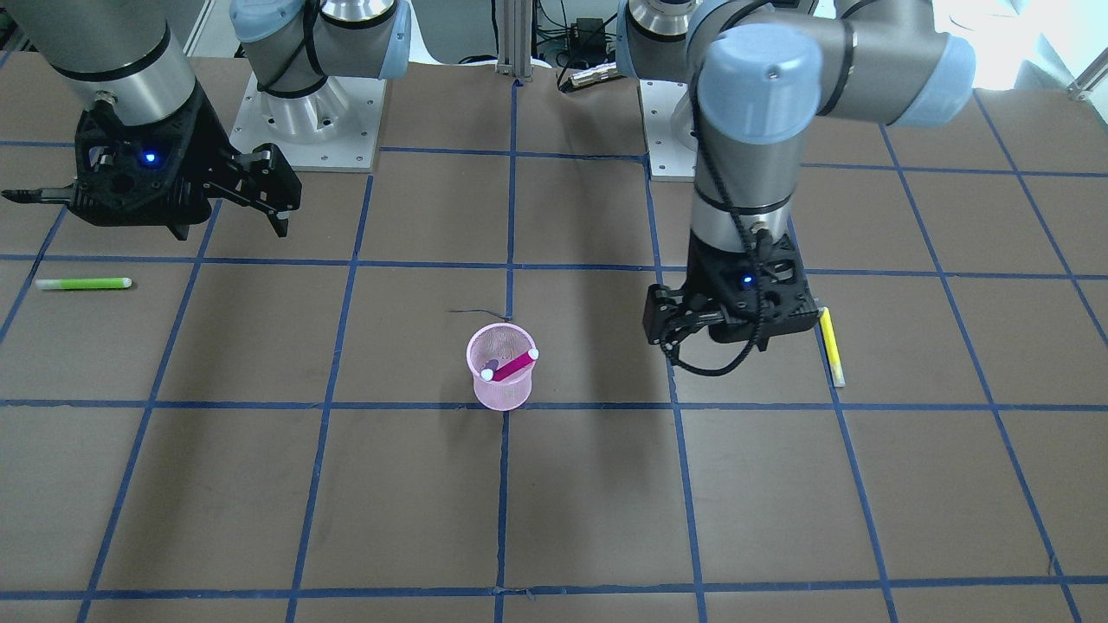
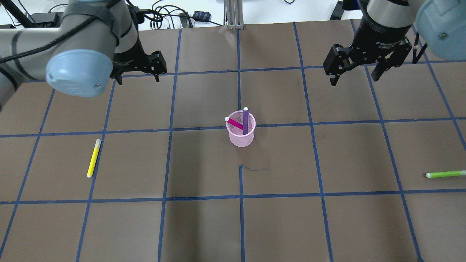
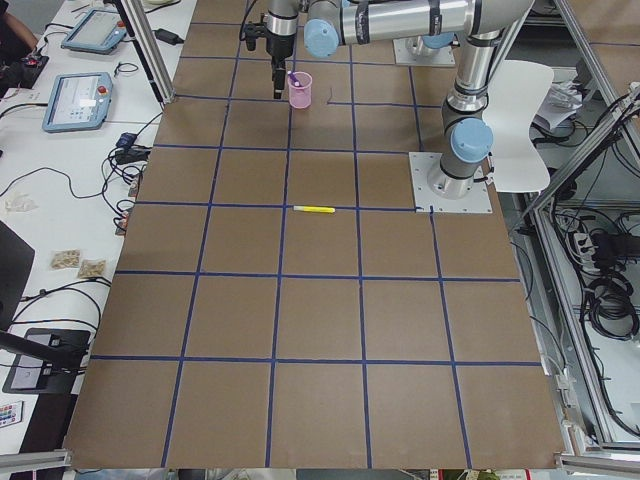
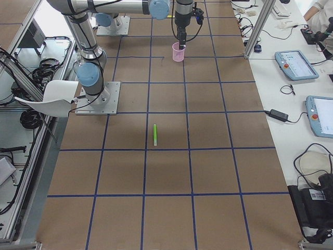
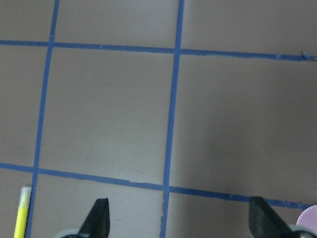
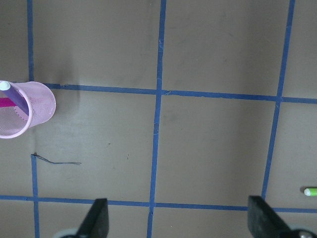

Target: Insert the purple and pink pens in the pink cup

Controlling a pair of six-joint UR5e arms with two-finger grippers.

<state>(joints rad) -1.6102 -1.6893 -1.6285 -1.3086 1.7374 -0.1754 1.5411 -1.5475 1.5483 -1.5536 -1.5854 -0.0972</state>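
Four pens are in view, one of each colour: one purple pen (image 2: 245, 122), one pink pen (image 2: 235, 123), one yellow pen (image 2: 93, 158) and one green pen (image 2: 446, 174). There is one pink mesh cup (image 2: 241, 140). Two two-finger grippers show: one left gripper (image 2: 138, 78) and one right gripper (image 2: 354, 80).

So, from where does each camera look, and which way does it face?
Front-facing: across the table, facing the robot; right arm at view's left, left arm at right.
Overhead: behind the robot, looking down on the pink cup; both arms.
Exterior left: table's left end, looking along it; left arm nearest.
Exterior right: opposite end; right arm nearest.
Left wrist: straight down; open jaws, yellow pen.
Right wrist: straight down; open jaws, cup, green pen.
Shared: front-facing and overhead both show the pink pen in the cup.
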